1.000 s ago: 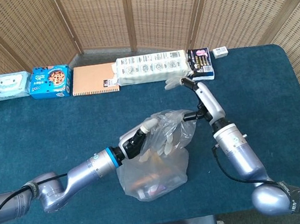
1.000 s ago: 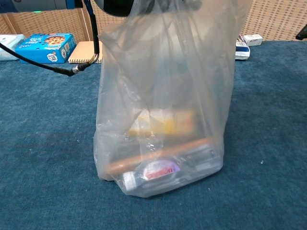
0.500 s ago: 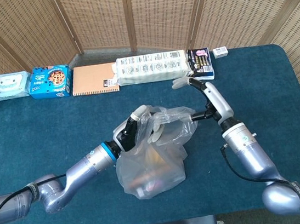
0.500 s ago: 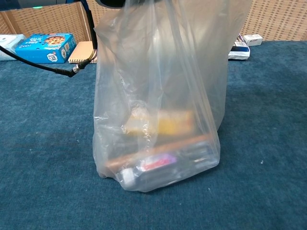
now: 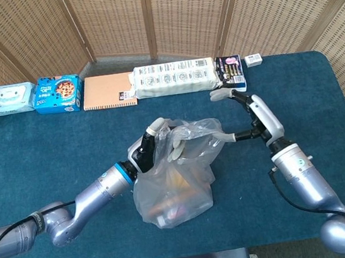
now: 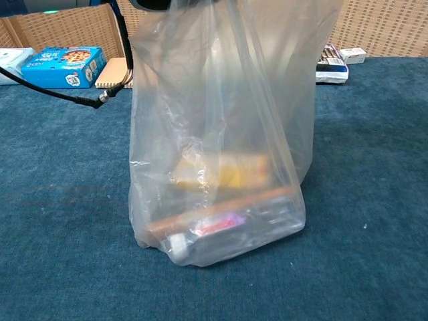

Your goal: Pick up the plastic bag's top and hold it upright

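Bright, even light; sharp frames, soft shadows

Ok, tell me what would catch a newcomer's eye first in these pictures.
The clear plastic bag standing upright mid-table, filling the chest view, with a yellow packet and other items showing through. In the head view the left hand grips its bunched top, while the right hand has one finger in it, fingers spread. Along the far edge sits a row of packaged goods, including a blue box.

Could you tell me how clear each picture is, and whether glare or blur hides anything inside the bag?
Head view: evenly lit and sharp, only soft shadows on the table; the left hand grips the plastic bag top, the right hand has a finger in it. Chest view: the bag fills the frame, its film hazy with pale sheen, so the contents look smeared; the hands are cropped out.
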Motion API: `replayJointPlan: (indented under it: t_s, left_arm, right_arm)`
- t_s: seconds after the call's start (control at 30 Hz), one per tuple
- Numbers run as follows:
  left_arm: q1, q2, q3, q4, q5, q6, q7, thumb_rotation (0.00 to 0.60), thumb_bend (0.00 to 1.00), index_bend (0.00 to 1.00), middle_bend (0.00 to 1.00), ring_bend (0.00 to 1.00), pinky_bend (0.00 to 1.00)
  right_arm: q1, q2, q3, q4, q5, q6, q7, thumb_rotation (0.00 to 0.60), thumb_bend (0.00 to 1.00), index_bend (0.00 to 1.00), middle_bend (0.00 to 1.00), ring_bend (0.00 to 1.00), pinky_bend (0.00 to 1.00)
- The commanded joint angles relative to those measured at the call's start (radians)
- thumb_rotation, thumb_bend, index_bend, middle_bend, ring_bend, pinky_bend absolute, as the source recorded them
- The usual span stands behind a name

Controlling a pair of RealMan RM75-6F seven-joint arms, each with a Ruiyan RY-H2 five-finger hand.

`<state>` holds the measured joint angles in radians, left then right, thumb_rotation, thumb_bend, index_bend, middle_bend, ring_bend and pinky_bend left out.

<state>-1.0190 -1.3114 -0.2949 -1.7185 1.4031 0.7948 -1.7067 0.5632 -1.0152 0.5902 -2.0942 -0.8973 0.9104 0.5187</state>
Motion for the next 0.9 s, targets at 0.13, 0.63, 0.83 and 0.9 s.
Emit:
replayJointPlan:
  t_s: [0.13,0.63,0.83,0.9]
  left_arm:
    - [0.012,0.004,-0.002,0.0,0.011,-0.003,-0.016,0.0,0.31,0.67,0.74,0.8,0.62]
    - [0.037,0.011,-0.019,-0.006,0.045,0.006,-0.113,0.0,0.31,0.67,0.74,0.8,0.62]
    - [0.042,0.034,-0.02,-0.017,0.095,0.019,-0.243,0.0,0.31,0.67,0.74,0.8,0.62]
    - [0.038,0.045,-0.02,-0.02,0.104,0.014,-0.292,0.0,0.31,0.67,0.74,0.8,0.62]
  right_arm:
    - [-0.045,0.033,0.008,-0.004,-0.048,0.005,0.078,0.6,0.08,0.31,0.22,0.11,0.07]
    - [-0.142,0.116,0.015,0.027,-0.207,-0.043,0.355,0.6,0.08,0.3,0.22,0.1,0.07]
    - [-0.179,0.1,-0.031,0.082,-0.232,0.009,0.364,0.6,0.08,0.3,0.22,0.1,0.08]
    - [-0.191,0.088,-0.046,0.093,-0.236,0.026,0.377,0.6,0.08,0.3,0.21,0.1,0.08]
